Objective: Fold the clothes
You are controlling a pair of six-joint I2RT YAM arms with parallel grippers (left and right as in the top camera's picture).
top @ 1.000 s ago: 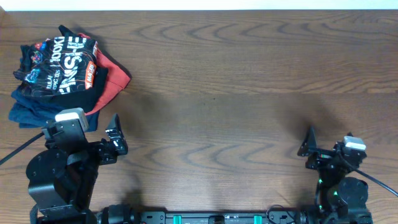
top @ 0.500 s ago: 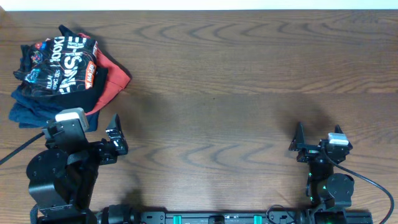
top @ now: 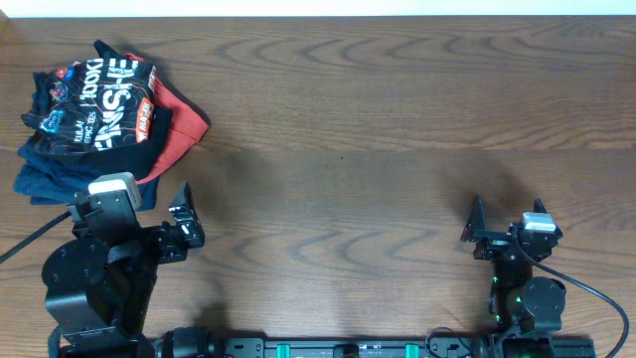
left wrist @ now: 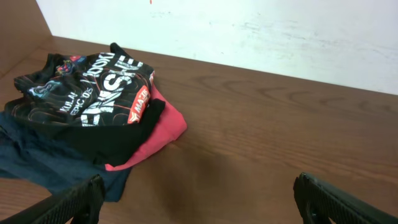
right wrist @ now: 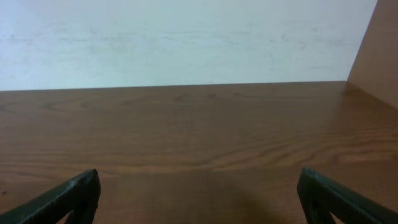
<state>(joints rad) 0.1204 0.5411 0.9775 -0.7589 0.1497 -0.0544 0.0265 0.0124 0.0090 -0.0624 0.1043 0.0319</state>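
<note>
The clothes, a black jersey (top: 94,99) with big white lettering, lie crumpled on top of a pile at the table's far left, and show in the left wrist view as the jersey (left wrist: 87,87). My left gripper (top: 134,204) stands open just in front of the pile, touching nothing; its fingers (left wrist: 74,199) frame bare wood. My right gripper (top: 507,224) is open at the near right, far from the pile. The right wrist view shows that gripper (right wrist: 199,199) over bare table only.
Under the jersey lie a plain black layer (left wrist: 118,140), a coral-red garment (top: 184,124) and a navy garment (top: 45,179). The wooden table (top: 378,129) stretches right of the pile. A white wall (right wrist: 186,37) bounds the far edge.
The right gripper has shifted a little to the left and turned, then held still. The left arm and the pile have not moved.
</note>
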